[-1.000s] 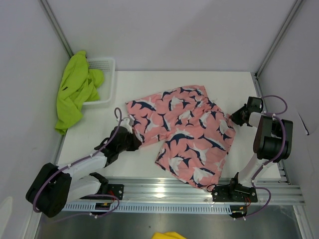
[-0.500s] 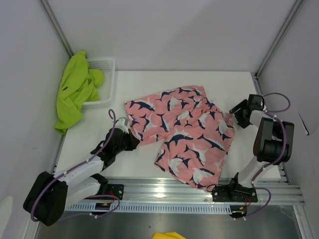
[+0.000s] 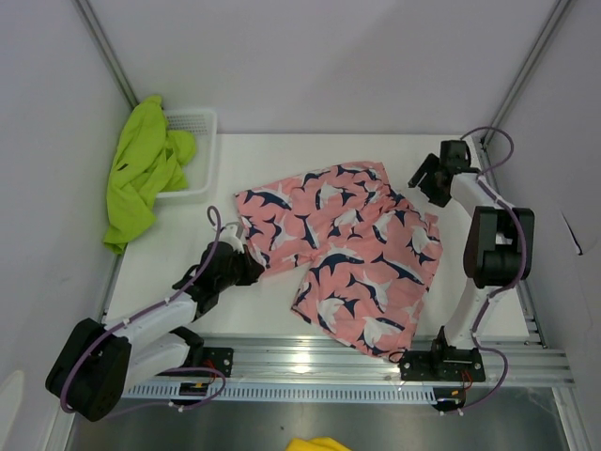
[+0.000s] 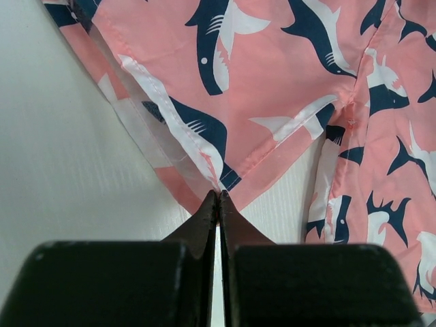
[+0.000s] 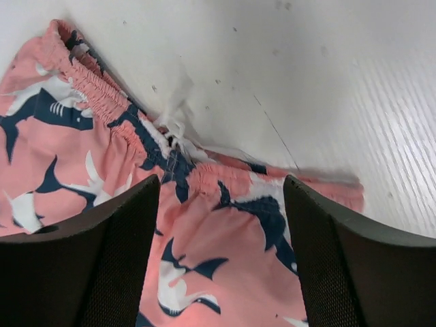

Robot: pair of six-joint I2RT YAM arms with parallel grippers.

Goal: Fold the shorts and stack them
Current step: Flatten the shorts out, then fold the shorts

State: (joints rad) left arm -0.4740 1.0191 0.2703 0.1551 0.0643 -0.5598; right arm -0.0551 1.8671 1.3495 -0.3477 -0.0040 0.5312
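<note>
A white table (image 3: 282, 155) carries pink shark-print shorts (image 3: 343, 249) spread across its middle. A white mesh basket (image 3: 199, 122) sits at the far left corner, and lime green shorts (image 3: 141, 169) are draped over it, possibly reaching the tabletop.

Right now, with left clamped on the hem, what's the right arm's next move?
Probably lower the right pincer onto the waistband and close. It's open above that edge, holding nothing, while the left pincer is shut on a hem corner of the pink shorts; folding likely needs both.
</note>
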